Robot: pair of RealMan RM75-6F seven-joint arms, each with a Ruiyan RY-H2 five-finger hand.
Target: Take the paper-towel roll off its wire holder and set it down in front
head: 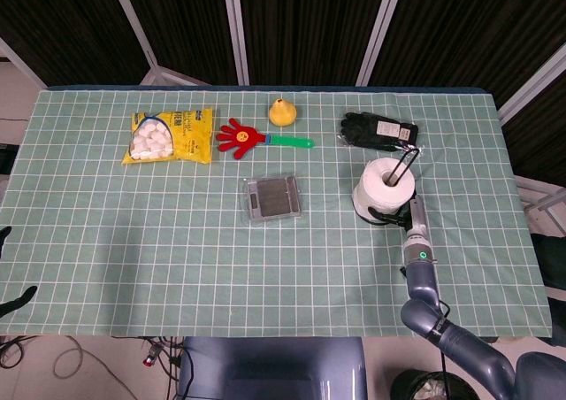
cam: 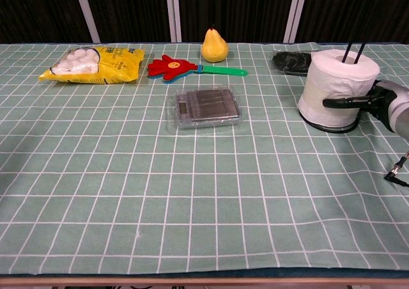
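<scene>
Chest view showed the paper-towel roll [cam: 339, 87] upright on its wire holder [cam: 353, 51], near the table's right edge. The right hand [cam: 370, 101] reached in from that side, one dark finger laid across the roll's front; whether it truly gripped could not be told. The risk, as I judged it: a sideways pull would drag the holder's base along or tip both, since the wire ran up through the core. The roll sat just left of the hand, touching its fingers [head: 395, 212].
</scene>
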